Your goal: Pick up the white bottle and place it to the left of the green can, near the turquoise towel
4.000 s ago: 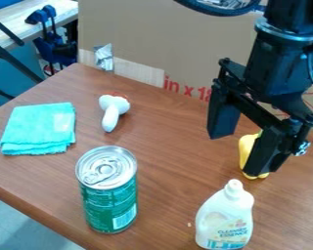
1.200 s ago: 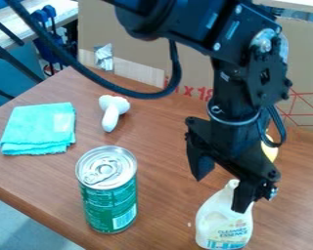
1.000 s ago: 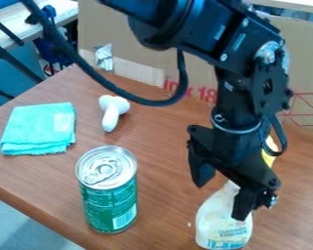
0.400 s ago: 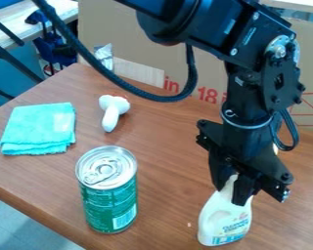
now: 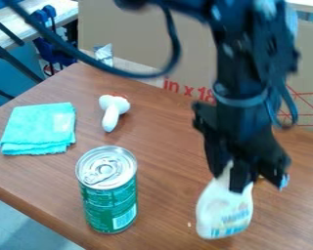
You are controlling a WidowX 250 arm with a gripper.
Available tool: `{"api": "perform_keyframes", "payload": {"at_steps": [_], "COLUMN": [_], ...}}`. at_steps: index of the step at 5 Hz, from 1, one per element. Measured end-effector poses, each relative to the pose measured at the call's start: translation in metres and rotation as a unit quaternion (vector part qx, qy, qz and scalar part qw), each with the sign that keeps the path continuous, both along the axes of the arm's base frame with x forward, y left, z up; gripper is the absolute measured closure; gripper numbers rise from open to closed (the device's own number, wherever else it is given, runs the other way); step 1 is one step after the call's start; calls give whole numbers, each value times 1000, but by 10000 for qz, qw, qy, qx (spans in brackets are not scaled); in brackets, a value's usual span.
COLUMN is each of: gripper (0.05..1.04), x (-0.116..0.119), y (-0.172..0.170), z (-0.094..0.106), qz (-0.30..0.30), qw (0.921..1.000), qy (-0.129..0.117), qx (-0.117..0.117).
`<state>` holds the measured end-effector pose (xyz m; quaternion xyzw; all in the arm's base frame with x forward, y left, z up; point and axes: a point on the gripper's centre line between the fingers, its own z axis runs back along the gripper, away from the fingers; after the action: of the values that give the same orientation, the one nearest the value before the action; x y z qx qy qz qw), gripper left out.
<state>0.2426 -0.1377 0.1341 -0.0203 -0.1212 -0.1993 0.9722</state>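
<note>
Black arm [image 5: 247, 63] bent downward, jaws low and clamped

A green can [image 5: 109, 202] stands upright on the brown table [image 5: 169, 141]. Farther back lie a folded turquoise cloth [image 5: 38, 128] and a white, knobbed object [image 5: 111, 113], with cardboard [image 5: 143, 39] behind.

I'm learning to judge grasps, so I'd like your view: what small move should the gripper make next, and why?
I'd probably ease the gripper a little straight up: its fingers are closed around the neck of the white bottle, whose base is low at the table, and the green can stands nearby.
</note>
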Motion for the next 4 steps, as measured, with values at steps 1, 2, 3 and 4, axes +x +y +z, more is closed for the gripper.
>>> {"api": "perform_keyframes", "payload": {"at_steps": [1, 2, 3, 4], "gripper": [697, 697, 697, 697], "x": [-11, -18, -29, -50], "y": [16, 48, 87, 130], "z": [32, 47, 61, 74], "qz": [59, 517, 1020, 1542], "qw": [9997, 9980, 9940, 9862], "qy": [-251, -370, -380, -568], "qx": [-38, -28, 85, 190]}}
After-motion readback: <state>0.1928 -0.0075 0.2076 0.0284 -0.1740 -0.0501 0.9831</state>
